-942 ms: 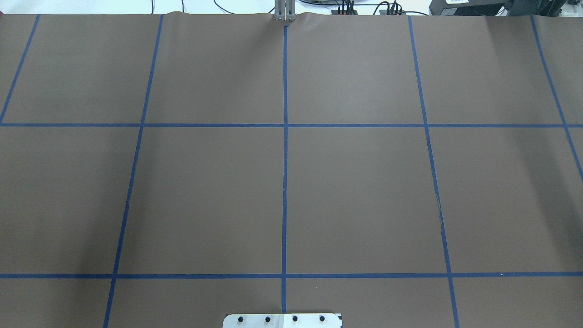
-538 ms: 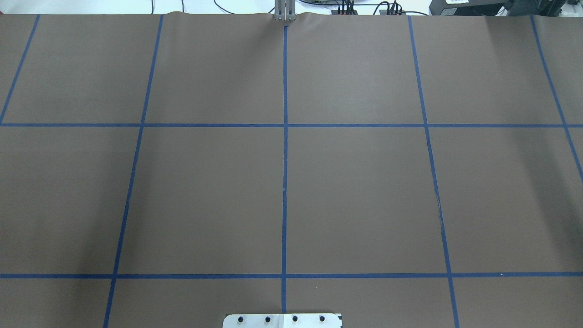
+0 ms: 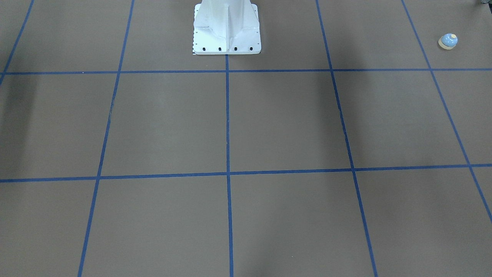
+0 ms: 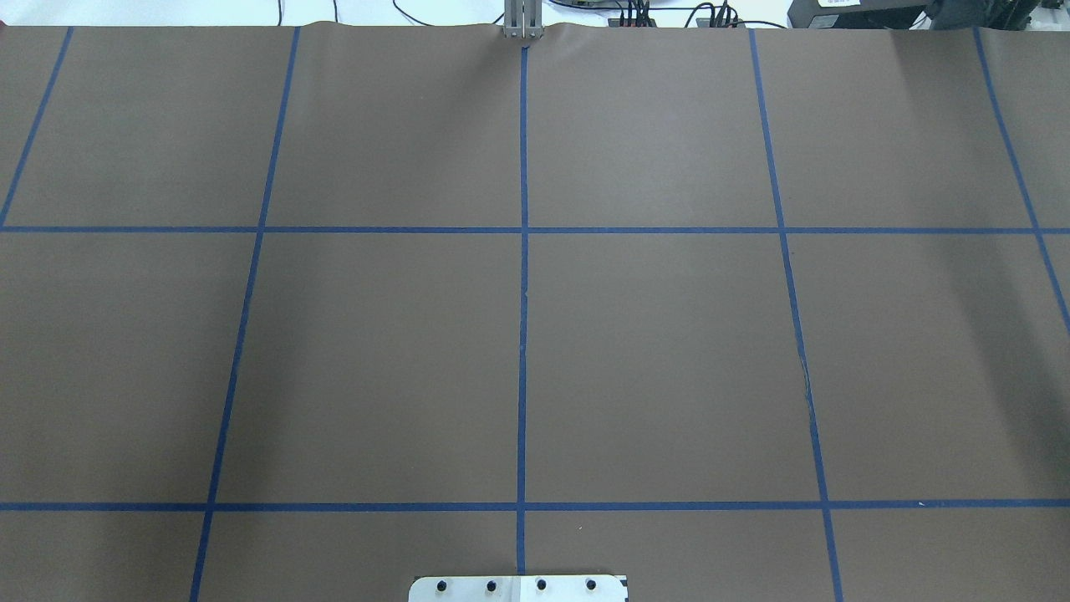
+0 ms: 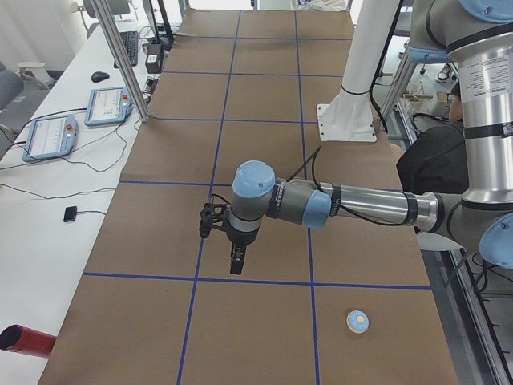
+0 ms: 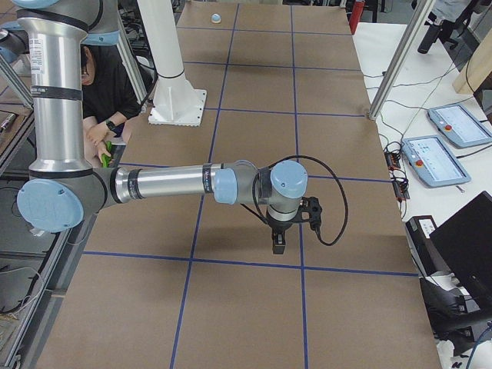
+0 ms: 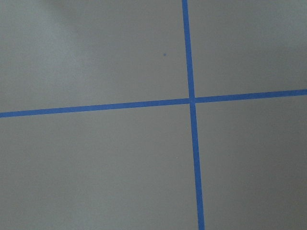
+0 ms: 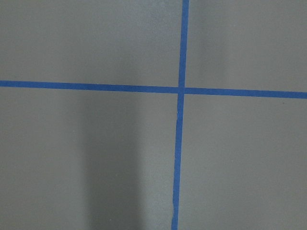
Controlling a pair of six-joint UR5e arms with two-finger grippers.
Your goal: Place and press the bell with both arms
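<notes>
The light-blue bell with its cream button stands upright on the brown mat, near the table's end on my left side. It also shows in the exterior left view and far off in the exterior right view. My left gripper points down above a blue tape line, about one grid square from the bell. My right gripper points down over the mat, far from the bell. I cannot tell whether either is open or shut. Both wrist views show only mat and tape.
The white pedestal stands bolted at the robot's edge of the table. Control tablets and cables lie on the side table. A red cylinder lies at the mat's near corner. A person sits behind the robot.
</notes>
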